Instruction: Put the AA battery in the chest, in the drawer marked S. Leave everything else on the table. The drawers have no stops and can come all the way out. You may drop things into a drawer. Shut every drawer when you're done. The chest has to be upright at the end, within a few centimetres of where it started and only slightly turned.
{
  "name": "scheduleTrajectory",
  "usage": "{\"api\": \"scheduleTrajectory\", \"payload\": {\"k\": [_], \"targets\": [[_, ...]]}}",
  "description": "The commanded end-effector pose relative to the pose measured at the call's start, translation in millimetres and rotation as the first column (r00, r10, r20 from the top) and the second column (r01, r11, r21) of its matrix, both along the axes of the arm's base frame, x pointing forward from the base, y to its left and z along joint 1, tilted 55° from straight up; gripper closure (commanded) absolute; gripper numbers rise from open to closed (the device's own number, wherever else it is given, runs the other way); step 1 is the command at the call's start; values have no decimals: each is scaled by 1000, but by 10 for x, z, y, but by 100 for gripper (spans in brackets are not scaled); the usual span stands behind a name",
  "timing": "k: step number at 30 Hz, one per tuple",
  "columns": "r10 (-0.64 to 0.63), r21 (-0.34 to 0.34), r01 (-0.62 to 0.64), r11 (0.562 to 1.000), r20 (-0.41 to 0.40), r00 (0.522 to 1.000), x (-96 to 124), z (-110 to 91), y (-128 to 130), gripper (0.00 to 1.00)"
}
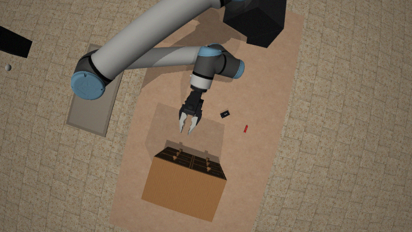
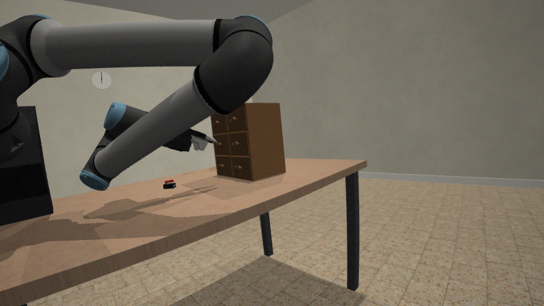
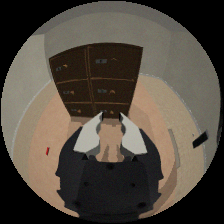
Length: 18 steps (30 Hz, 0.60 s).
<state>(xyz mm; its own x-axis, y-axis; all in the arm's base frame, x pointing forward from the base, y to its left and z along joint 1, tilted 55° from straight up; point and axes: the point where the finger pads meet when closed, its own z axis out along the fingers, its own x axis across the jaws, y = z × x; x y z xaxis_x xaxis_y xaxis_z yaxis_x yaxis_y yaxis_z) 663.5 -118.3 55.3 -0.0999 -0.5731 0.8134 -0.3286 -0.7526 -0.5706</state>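
Note:
The wooden chest (image 1: 184,181) stands upright on the table, with its six-drawer front (image 1: 190,163) facing my gripper. All the drawers look shut. The letters on them are too small to read. It also shows in the side view (image 2: 249,141) and the wrist view (image 3: 97,77). My gripper (image 1: 186,131) hovers level in front of the left column of drawers, a short way off and touching nothing. Its fingers are a little apart and empty, as the wrist view (image 3: 111,117) shows. A small red cylinder, the AA battery (image 1: 245,128), lies on the table to the right, far from the gripper. It also shows in the wrist view (image 3: 47,150).
A small black block (image 1: 224,114) lies on the table between the gripper and the battery; it also shows in the side view (image 2: 169,185). The arm's dark base (image 1: 253,20) stands at the far end of the table. The table edge (image 2: 266,201) runs close to the chest.

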Motion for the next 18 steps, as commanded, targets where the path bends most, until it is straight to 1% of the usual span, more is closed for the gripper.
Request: {"api": "scheduleTrajectory", "payload": {"k": [1,8,18], "targets": [[-22,3,22,1000,-16,1000,-21,14,25,80],[-60,6,61,998,-43,997,-55,33,58,80],[-175,10,178,984,-127,976,-160,90,157,80]]}}
